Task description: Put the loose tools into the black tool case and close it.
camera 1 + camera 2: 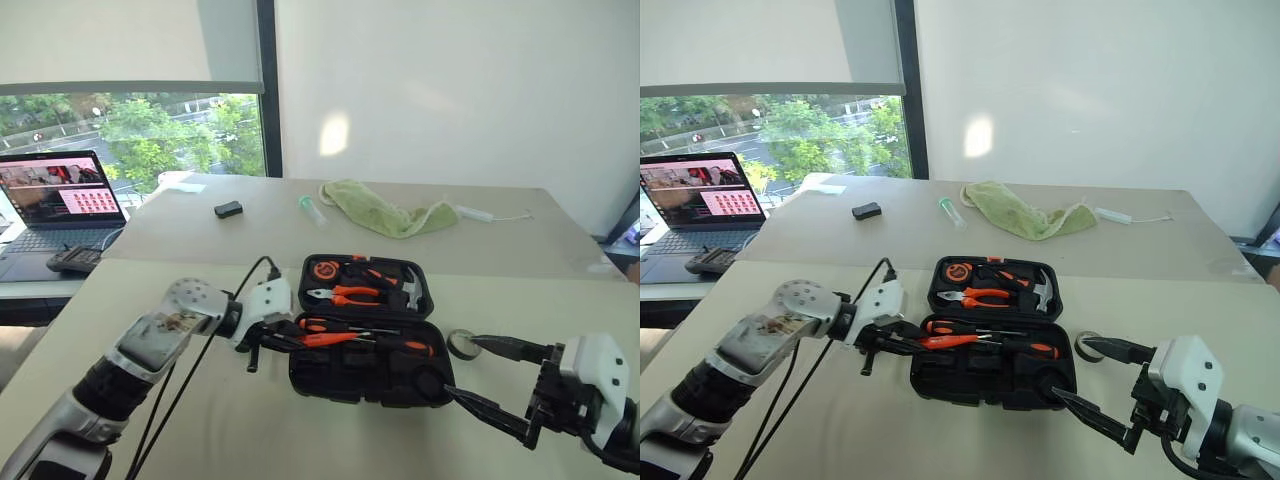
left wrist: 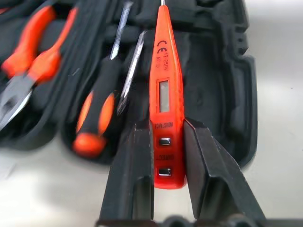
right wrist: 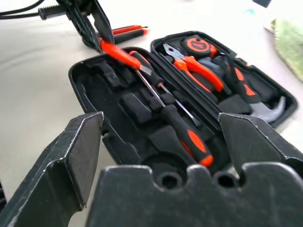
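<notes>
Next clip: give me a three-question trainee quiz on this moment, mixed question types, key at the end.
1. True or false: the black tool case lies open on the table.
2. What does the left end effector hold?
A. the tape roll
B. the small red-orange screwdriver
C. the pliers
3. Fill in: the right end effector stands ____, with nothing between its fingers, and the small black tape roll lies on the table beside the case's right end.

Key:
1. True.
2. B; its fingers clamp the handle, with the tip pointing over the case.
3. open.
</notes>
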Robot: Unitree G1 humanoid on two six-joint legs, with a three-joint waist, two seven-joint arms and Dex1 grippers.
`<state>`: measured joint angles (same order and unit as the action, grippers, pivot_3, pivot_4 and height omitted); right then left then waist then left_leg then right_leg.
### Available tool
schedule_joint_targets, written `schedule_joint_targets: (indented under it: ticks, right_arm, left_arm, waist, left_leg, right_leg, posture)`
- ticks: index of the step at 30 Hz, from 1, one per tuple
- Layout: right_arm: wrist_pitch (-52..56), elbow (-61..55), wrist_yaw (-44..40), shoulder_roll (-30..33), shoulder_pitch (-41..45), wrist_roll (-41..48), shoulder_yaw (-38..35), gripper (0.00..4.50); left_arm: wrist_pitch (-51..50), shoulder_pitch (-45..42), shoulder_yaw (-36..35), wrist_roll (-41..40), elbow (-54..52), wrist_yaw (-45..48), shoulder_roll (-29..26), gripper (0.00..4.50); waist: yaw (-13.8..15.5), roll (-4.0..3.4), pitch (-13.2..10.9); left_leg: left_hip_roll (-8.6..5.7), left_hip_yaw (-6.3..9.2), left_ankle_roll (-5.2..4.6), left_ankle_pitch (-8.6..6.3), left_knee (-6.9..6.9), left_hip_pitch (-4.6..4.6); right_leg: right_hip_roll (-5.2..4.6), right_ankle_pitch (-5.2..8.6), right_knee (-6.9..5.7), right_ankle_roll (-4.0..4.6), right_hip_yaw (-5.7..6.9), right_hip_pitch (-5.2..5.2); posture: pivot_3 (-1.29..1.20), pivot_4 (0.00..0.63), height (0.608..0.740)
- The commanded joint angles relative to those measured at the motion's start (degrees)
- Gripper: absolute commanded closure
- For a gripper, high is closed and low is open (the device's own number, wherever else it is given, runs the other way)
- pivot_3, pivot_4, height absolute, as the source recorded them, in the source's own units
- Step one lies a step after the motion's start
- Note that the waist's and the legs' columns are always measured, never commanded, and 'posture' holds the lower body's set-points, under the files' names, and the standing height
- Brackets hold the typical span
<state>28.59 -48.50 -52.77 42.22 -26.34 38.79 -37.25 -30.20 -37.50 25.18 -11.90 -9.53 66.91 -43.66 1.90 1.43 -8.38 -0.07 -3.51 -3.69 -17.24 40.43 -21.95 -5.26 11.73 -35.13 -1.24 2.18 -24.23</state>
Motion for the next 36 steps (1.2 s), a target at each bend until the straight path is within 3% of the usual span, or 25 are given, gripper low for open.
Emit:
schedule_joint_targets:
  ticks: [1,14,28,36]
  right_arm:
    - [-1.0,-3.5,0.9,-0.5,-2.0,1.9,-3.3,0.0]
    - [-1.3,-6.8,2.8,-1.2,-7.3,4.2,-7.3,0.0]
    - [-3.0,-7.9,2.5,-1.6,-8.8,5.8,-8.2,0.0]
    - [-2.7,-4.3,-3.1,3.5,-8.2,7.7,-8.8,0.0]
  left_arm:
    - [0.7,-2.0,3.3,5.8,0.7,-1.7,2.0,4.08]
    - [6.0,-4.5,6.6,13.4,4.6,2.6,4.1,4.08]
    - [-2.7,-5.9,7.1,15.8,1.3,4.5,5.5,4.08]
    - [-6.3,-5.9,7.2,16.0,-0.3,4.0,5.9,4.08]
  waist:
    - [0.1,-0.01,0.0]
    - [0.3,-0.01,0.0]
    - [0.2,-0.02,0.0]
    - [0.2,-0.02,0.0]
  left_leg:
    - [-0.01,0.01,0.0,0.0,0.0,0.01]
    - [0.02,0.03,-0.13,-0.07,0.42,-0.05]
    - [0.02,0.02,-0.14,-0.08,0.45,-0.06]
    - [0.02,0.03,-0.15,-0.08,0.48,-0.05]
  right_leg:
    - [-0.01,0.0,-0.01,-0.01,0.01,0.01]
    - [-0.04,-0.05,-0.11,-0.11,-0.01,0.07]
    - [-0.02,-0.04,-0.13,-0.13,-0.04,0.05]
    - [-0.02,-0.05,-0.14,-0.13,-0.05,0.07]
  posture:
    - [0.0,0.15,0.74]
    - [0.0,0.15,0.74]
    - [0.0,0.15,0.74]
    - [0.0,0.15,0.74]
